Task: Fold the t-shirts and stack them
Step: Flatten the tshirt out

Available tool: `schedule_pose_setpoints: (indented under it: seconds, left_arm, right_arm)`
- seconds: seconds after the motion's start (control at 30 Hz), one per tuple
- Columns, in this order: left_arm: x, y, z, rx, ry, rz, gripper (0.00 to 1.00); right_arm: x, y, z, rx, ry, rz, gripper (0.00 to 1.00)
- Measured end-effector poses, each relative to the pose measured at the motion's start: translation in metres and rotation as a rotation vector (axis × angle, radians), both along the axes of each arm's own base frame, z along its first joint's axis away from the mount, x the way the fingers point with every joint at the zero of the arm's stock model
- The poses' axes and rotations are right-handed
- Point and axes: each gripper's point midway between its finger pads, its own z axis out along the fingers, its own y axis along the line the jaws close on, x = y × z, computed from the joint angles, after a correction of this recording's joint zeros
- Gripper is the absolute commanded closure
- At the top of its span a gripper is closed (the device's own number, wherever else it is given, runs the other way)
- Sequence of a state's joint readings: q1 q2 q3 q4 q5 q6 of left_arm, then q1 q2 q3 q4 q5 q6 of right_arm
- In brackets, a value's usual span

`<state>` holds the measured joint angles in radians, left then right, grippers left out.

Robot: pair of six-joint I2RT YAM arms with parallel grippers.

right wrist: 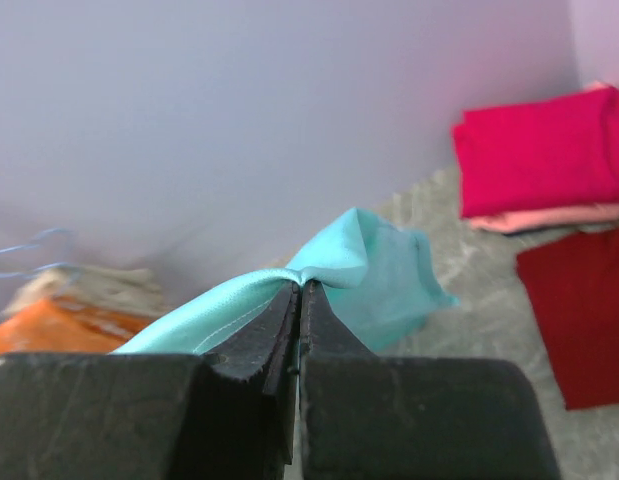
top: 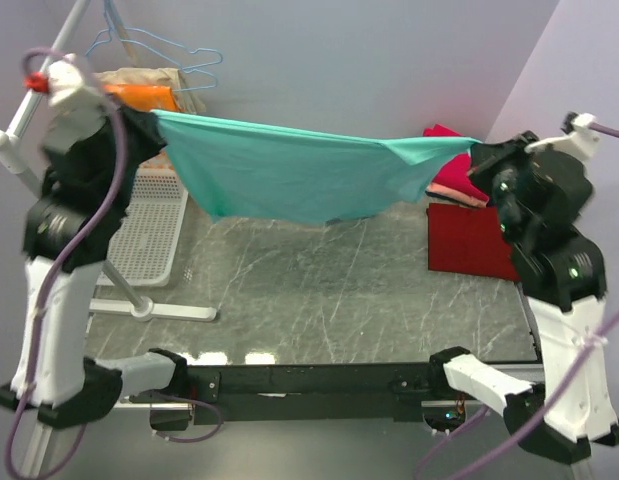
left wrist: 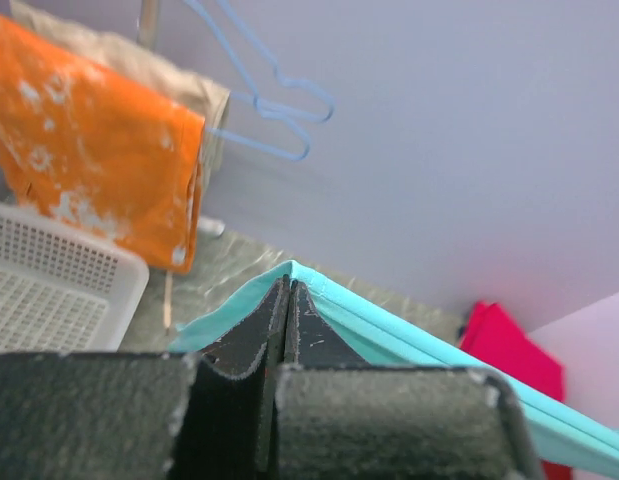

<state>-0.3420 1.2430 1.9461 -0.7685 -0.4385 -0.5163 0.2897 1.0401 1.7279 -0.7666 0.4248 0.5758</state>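
Note:
A teal t-shirt (top: 289, 165) hangs stretched in the air above the table, held at both ends. My left gripper (top: 149, 125) is shut on its left corner (left wrist: 299, 275), and my right gripper (top: 476, 152) is shut on its right corner (right wrist: 339, 250). The cloth sags in the middle, and its lower edge hangs well above the table top. A folded dark red t-shirt (top: 471, 240) lies flat at the right. Behind it a folded magenta-pink t-shirt (right wrist: 544, 150) rests on a salmon one (right wrist: 549, 217).
A white mesh basket (top: 149, 230) stands at the left, beside a white rack with blue hangers (top: 179, 50). An orange white-blotched cloth (left wrist: 89, 150) and a beige cloth (left wrist: 149, 65) hang on that rack. The grey marble table top (top: 329, 300) lies below.

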Motion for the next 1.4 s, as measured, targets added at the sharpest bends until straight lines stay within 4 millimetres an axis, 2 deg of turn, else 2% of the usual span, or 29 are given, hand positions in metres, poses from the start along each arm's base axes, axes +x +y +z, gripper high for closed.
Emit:
schedule_pose_setpoints:
  seconds: [0.13, 0.27, 0.4, 0.47, 0.53, 0.63, 0.73, 0.83, 0.93, 1.0, 1.07, 1.13, 1.2, 1.23, 1.3, 1.37, 1.4]
  left_arm:
    - [-0.045, 0.011, 0.032, -0.041, -0.108, -0.026, 0.99]
    - [-0.072, 0.016, 0.047, -0.061, -0.168, -0.050, 0.99]
    - [-0.070, 0.014, 0.046, -0.057, -0.163, -0.059, 0.99]
    - [-0.061, 0.011, 0.041, -0.050, -0.142, -0.060, 0.99]
    - [-0.044, 0.005, 0.031, -0.038, -0.106, -0.060, 0.99]
    - [-0.013, -0.005, 0.012, -0.018, -0.043, -0.056, 0.99]
    - [0.026, -0.017, -0.023, 0.011, 0.044, -0.043, 0.99]
    - [0.071, -0.030, -0.071, 0.053, 0.168, -0.027, 0.99]
    - [0.115, -0.043, -0.122, 0.097, 0.288, -0.011, 0.99]
    - [0.137, -0.048, -0.145, 0.118, 0.347, -0.001, 0.99]
    - [0.158, -0.052, -0.156, 0.128, 0.373, 0.003, 0.99]
    - [0.171, -0.053, -0.146, 0.119, 0.348, 0.010, 0.99]
    - [0.172, -0.048, -0.124, 0.100, 0.298, 0.019, 0.99]
    - [0.170, -0.045, -0.106, 0.087, 0.251, 0.023, 0.99]
    - [0.158, -0.038, -0.072, 0.057, 0.160, 0.028, 0.99]
    - [0.132, -0.029, -0.042, 0.030, 0.072, 0.029, 0.99]
    - [0.117, -0.024, -0.034, 0.022, 0.048, 0.027, 0.99]
  right_arm:
    - [-0.036, 0.002, 0.030, 0.018, -0.116, 0.075, 1.00]
    - [-0.071, 0.007, 0.055, 0.008, -0.226, 0.167, 1.00]
    - [-0.098, 0.006, 0.081, -0.019, -0.340, 0.211, 1.00]
    - [-0.102, 0.005, 0.093, -0.035, -0.364, 0.212, 1.00]
    - [-0.096, 0.006, 0.106, -0.051, -0.380, 0.209, 1.00]
    - [-0.072, 0.011, 0.116, -0.072, -0.370, 0.196, 1.00]
    - [-0.027, 0.021, 0.107, -0.095, -0.306, 0.183, 1.00]
    - [0.033, 0.034, 0.075, -0.119, -0.186, 0.171, 1.00]
    - [0.081, 0.047, 0.048, -0.137, -0.094, 0.172, 1.00]
    - [0.112, 0.056, 0.028, -0.150, -0.033, 0.174, 1.00]
    - [0.134, 0.062, 0.016, -0.163, 0.011, 0.176, 1.00]
    - [0.143, 0.064, 0.019, -0.174, 0.012, 0.177, 1.00]
    - [0.140, 0.063, 0.028, -0.180, -0.010, 0.176, 1.00]
    - [0.136, 0.061, 0.037, -0.181, -0.032, 0.174, 1.00]
    - [0.117, 0.055, 0.060, -0.180, -0.095, 0.168, 1.00]
    - [0.099, 0.049, 0.076, -0.179, -0.146, 0.161, 1.00]
    - [0.083, 0.045, 0.085, -0.175, -0.182, 0.160, 1.00]
